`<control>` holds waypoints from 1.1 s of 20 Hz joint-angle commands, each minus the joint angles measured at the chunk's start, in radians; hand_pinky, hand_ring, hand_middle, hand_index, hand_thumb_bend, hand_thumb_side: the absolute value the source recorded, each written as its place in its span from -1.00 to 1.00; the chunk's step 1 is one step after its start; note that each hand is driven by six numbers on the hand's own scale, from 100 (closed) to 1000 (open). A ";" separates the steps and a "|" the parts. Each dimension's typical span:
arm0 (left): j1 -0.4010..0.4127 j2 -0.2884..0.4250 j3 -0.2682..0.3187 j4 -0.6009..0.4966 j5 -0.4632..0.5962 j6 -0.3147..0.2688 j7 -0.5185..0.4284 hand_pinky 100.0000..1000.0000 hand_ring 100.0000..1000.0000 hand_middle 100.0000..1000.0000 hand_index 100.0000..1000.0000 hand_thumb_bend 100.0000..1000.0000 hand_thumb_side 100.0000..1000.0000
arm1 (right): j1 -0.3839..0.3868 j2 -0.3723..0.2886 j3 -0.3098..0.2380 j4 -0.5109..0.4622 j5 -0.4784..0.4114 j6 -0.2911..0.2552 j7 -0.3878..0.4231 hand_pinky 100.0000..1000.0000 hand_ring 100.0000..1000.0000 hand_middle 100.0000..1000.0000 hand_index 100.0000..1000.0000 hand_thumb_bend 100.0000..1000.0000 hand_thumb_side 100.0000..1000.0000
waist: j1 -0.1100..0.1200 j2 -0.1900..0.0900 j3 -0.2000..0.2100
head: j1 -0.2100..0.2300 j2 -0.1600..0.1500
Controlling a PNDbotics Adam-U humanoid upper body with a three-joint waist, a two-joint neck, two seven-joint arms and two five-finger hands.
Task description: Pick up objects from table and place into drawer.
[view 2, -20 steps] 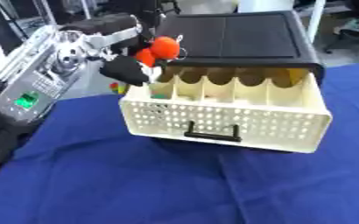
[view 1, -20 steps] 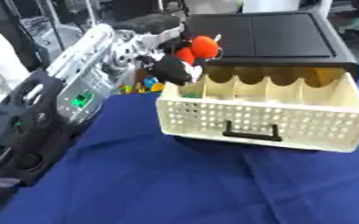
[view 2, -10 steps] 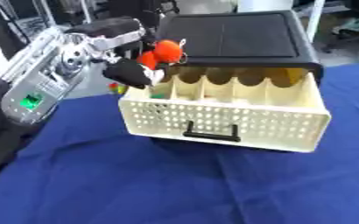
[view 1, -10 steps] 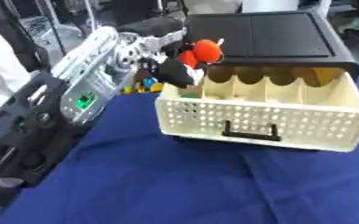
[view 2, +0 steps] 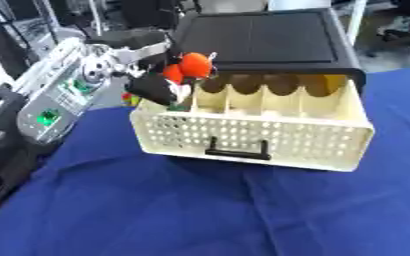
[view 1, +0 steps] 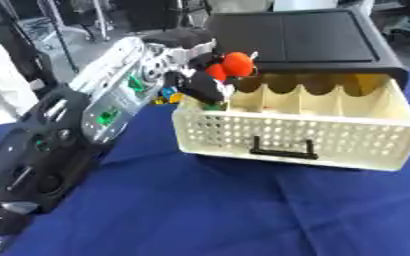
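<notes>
Change: left hand (view 1: pixel 200 75) moves the toy (view 1: pixel 233 64) a little nearer over the drawer (view 1: pixel 296 131) left corner.
Hand: clamped on toy.
Meaning: release comes soon.

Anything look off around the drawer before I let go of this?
Nothing looks spilled or damaged. The cream perforated plastic drawer is pulled out of the black cabinet and sits level. The left hand holds an orange-red round toy above the drawer's leftmost compartment. A few small colourful bits lie behind the arm.
</notes>
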 commanded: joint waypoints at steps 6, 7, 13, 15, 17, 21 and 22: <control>-0.025 -0.003 0.011 0.022 -0.013 -0.029 0.000 -0.40 0.00 -0.05 0.28 -0.80 -0.12 | -0.014 -0.017 -0.006 -0.007 -0.005 0.006 -0.012 -0.61 -0.34 -0.43 0.18 -1.00 0.69 | -0.005 -0.014 -0.004 | 0.005 -0.013; -0.025 -0.004 0.011 0.022 -0.013 -0.032 0.000 -0.39 0.01 -0.04 0.29 -0.76 -0.10 | -0.013 -0.016 -0.006 -0.007 -0.005 0.006 -0.013 -0.62 -0.34 -0.43 0.18 -1.00 0.69 | -0.005 -0.014 -0.004 | 0.005 -0.013; -0.025 -0.006 0.016 0.023 -0.014 -0.043 0.001 -0.33 0.06 0.05 0.44 -0.54 0.03 | -0.012 -0.014 -0.005 -0.007 -0.004 0.008 -0.012 -0.62 -0.35 -0.44 0.18 -1.00 0.69 | -0.004 -0.015 -0.003 | 0.003 -0.011; -0.024 -0.005 0.020 0.019 -0.011 -0.042 0.004 -0.33 0.06 0.05 0.44 -0.54 0.03 | -0.012 -0.013 -0.004 -0.007 -0.003 0.010 -0.011 -0.62 -0.35 -0.44 0.18 -1.00 0.69 | -0.004 -0.016 -0.002 | 0.002 -0.009; -0.025 -0.006 0.022 0.014 -0.008 -0.041 0.006 -0.33 0.07 0.05 0.46 -0.55 0.06 | -0.012 -0.012 -0.003 -0.007 -0.002 0.012 -0.010 -0.63 -0.36 -0.44 0.18 -1.00 0.69 | -0.004 -0.017 -0.002 | 0.002 -0.007; -0.029 -0.002 0.032 -0.017 0.012 -0.031 0.009 -0.32 0.07 0.07 0.47 -0.56 0.07 | -0.010 -0.009 -0.002 -0.007 0.000 0.015 -0.008 -0.63 -0.36 -0.44 0.18 -1.00 0.69 | -0.004 -0.021 0.002 | -0.002 -0.001; -0.028 -0.001 0.033 -0.021 0.014 -0.027 0.009 -0.32 0.07 0.07 0.47 -0.57 0.08 | -0.011 -0.008 -0.001 -0.007 0.000 0.015 -0.007 -0.63 -0.36 -0.45 0.18 -1.00 0.69 | -0.004 -0.021 0.002 | -0.002 -0.001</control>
